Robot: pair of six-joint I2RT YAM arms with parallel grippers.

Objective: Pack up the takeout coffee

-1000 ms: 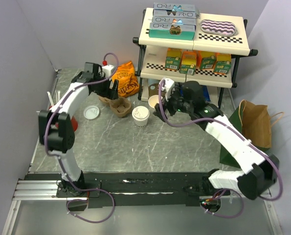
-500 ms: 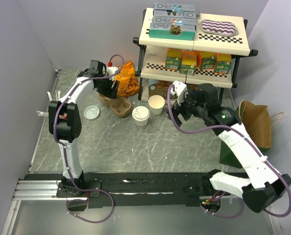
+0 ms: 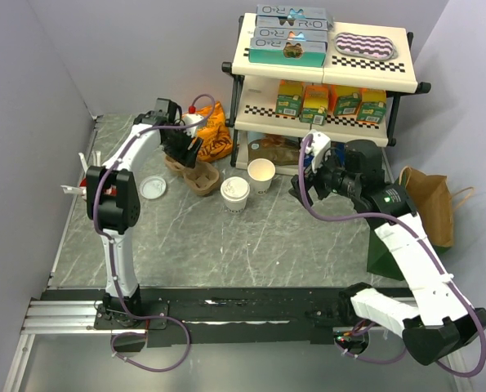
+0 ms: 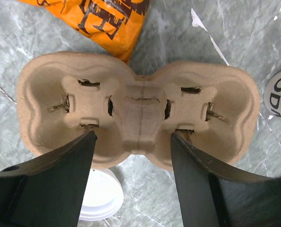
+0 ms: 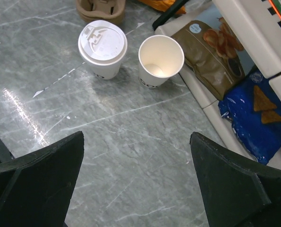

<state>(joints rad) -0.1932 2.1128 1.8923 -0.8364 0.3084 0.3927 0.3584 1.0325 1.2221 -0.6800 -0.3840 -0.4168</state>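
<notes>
The takeout coffee (image 3: 234,193) (image 5: 102,45) is a cream cup with a white sip lid, standing mid-table. A lidless cream cup (image 3: 261,173) (image 5: 161,59) stands just right of it. The brown pulp carrier (image 3: 198,178) (image 4: 138,113) lies to their left. My left gripper (image 3: 189,155) (image 4: 131,136) hangs low over it, open, its fingertips overlapping the carrier's near rim on either side of the middle bridge; contact cannot be made out. My right gripper (image 3: 300,186) (image 5: 136,137) is wide open above bare table, right of both cups, holding nothing.
A loose white lid (image 3: 153,187) (image 4: 100,196) lies left of the carrier. An orange snack bag (image 3: 212,135) (image 4: 107,19) lies behind it. A shelf rack (image 3: 324,77) with boxes stands at the back, with snack bags (image 5: 211,47) under it. A brown paper bag (image 3: 429,204) stands at right.
My right gripper has drawn back to the right, away from the lidless cup. My left gripper has shifted over the carrier and its jaws have narrowed.
</notes>
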